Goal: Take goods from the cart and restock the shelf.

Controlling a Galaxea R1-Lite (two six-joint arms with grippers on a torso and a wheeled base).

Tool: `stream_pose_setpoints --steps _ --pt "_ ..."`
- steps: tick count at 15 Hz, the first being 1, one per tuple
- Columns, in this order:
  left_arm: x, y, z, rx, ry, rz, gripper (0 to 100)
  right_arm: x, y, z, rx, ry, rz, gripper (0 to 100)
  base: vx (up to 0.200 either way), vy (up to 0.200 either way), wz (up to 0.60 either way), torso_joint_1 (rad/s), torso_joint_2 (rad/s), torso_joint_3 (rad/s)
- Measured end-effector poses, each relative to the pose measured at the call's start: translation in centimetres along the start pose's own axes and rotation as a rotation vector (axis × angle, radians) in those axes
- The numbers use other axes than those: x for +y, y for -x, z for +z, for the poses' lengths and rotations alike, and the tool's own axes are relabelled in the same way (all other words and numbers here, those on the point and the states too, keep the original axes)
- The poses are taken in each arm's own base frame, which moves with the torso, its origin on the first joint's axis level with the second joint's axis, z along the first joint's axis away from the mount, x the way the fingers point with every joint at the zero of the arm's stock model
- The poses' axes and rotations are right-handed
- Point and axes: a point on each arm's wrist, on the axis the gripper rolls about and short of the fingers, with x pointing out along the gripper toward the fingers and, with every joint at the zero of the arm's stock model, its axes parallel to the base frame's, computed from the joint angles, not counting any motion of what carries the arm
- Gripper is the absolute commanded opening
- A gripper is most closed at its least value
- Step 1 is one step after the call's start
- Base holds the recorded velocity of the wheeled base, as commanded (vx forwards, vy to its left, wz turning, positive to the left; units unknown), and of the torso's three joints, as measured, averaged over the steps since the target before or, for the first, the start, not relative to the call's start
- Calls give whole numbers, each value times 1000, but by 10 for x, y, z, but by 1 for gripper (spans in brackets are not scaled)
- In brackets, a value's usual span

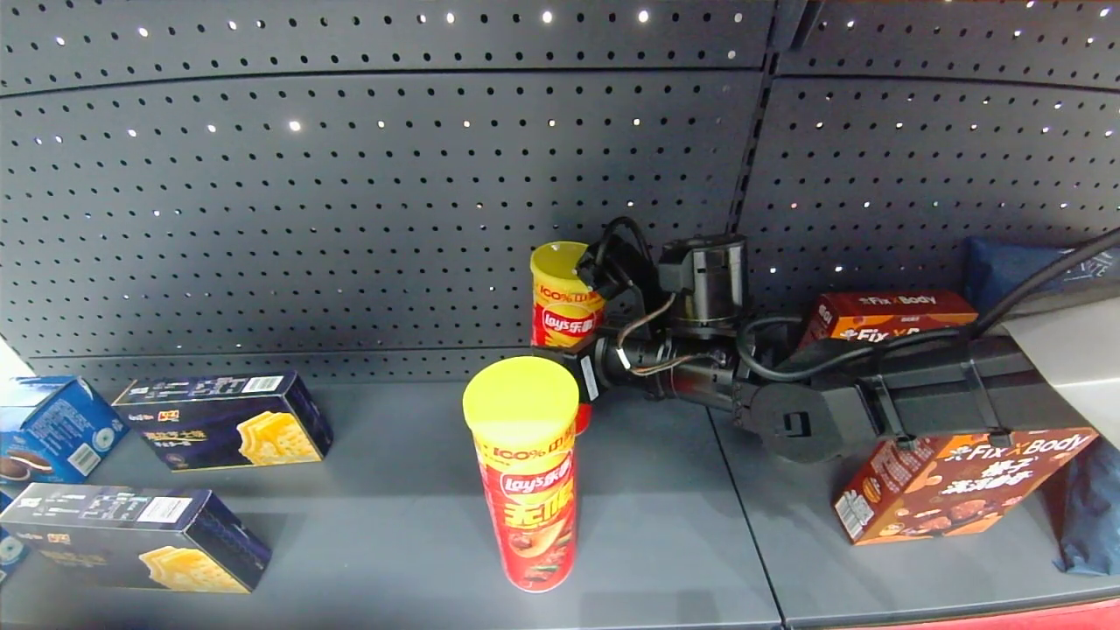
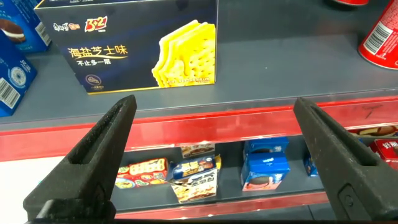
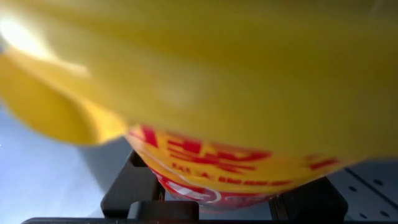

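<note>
Chip can (image 1: 564, 302) upright at the back of the shelf (image 1: 394, 542), close to the pegboard wall (image 1: 350, 219) in the head view, clasped low on its body by the right gripper (image 1: 573, 369); base hidden behind a second can (image 1: 528, 490) standing nearer the front, so no telling whether set down on the shelf or held just above it. Likely trouble from here: letting go with the base off the deck or the body tilted, and so a topple into the second can just ahead; or dragging the tube along on the way out through a snagged finger, with a brown box (image 1: 954, 486) close under the forearm also open to a nudge. Dark cracker boxes (image 1: 229, 422) lying well apart on the left. From the left wrist view, left gripper (image 2: 214, 104) spread wide with nothing between, hanging in front of the red shelf edge (image 2: 205, 127). From the right wrist view, chip can (image 3: 205, 93) pressed up close, flanked by dark fingers (image 3: 127, 186) snug against both sides. Tall slim cylinder, yellow lid, red wrap with yellow lettering; smooth and probably light, narrow in the base for its height, so prone to slipping and tipping
</note>
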Motion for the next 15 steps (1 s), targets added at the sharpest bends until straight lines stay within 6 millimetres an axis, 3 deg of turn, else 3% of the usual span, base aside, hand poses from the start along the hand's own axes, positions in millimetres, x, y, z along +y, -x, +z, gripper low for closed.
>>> stream_pose_setpoints --steps 6,7,15 --pt "0 0 0 0 0 0 100 0 -6 -2 -2 29 9 0 0 0 0 0 0 0" --pt "0 0 0 0 0 0 100 -1 -6 -3 1 33 7 100 0 0 0 0 0 0" --pt "0 0 0 0 0 0 100 -1 0 -8 23 52 -2 100 0 0 0 0 0 0"
